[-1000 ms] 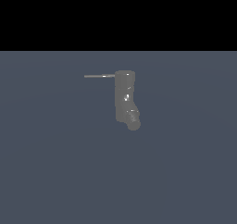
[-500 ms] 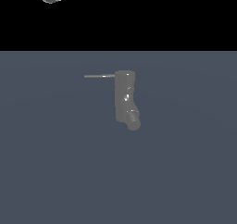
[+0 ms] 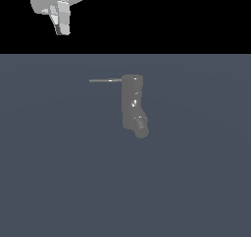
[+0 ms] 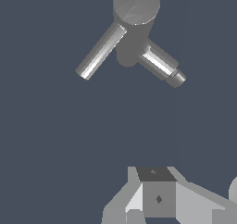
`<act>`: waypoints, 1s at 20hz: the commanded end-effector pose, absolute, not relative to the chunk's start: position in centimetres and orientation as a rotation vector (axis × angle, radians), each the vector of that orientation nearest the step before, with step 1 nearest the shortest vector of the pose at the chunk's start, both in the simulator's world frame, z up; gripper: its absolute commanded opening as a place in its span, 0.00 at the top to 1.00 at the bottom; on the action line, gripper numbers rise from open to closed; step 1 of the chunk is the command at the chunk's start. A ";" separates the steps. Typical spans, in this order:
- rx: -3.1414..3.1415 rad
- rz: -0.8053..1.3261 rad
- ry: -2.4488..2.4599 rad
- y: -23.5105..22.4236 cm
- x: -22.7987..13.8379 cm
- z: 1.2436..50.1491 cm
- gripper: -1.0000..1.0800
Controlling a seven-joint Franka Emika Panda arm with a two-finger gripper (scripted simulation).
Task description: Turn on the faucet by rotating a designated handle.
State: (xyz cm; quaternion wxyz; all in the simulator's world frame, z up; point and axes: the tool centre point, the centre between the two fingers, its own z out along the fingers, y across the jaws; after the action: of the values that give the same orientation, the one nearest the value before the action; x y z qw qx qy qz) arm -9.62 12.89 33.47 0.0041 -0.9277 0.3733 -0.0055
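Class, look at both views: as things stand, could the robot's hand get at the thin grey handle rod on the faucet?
Probably yes. The hand is apart from the thin grey handle rod, which juts freely from the chunky grey faucet column, and nothing shows between them.

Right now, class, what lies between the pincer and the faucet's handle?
Nothing: in the wrist view, only bare grey floor separates the pincer from the handle.

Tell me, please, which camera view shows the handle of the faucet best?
The wrist view: there the handle appears large, as a thick bar leaving the faucet near its top. In the exterior view the handle is only a thin small rod pointing toward that view's left.
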 end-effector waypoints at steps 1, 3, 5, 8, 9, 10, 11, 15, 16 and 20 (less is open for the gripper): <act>-2.876 -0.016 1.241 13.2 -8.3 32.5 1.00; -2.851 -0.015 1.296 13.4 -7.3 31.7 1.00; -2.826 -0.014 1.350 13.6 -6.2 30.9 1.00; -2.786 -0.012 1.430 13.7 -4.6 29.8 1.00; -2.773 -0.012 1.457 13.7 -4.1 29.4 1.00; -2.759 -0.011 1.484 13.7 -3.6 29.0 1.00; -2.744 -0.011 1.511 13.7 -3.0 28.6 1.00; -2.683 -0.009 1.620 13.6 -0.8 27.0 1.00; -2.666 -0.009 1.649 13.5 -0.3 26.6 1.00; -2.594 -0.007 1.765 13.1 2.1 24.8 1.00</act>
State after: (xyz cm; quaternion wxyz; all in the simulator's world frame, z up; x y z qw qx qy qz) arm 1.19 13.30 25.48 0.0026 -0.8363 0.5483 -0.0021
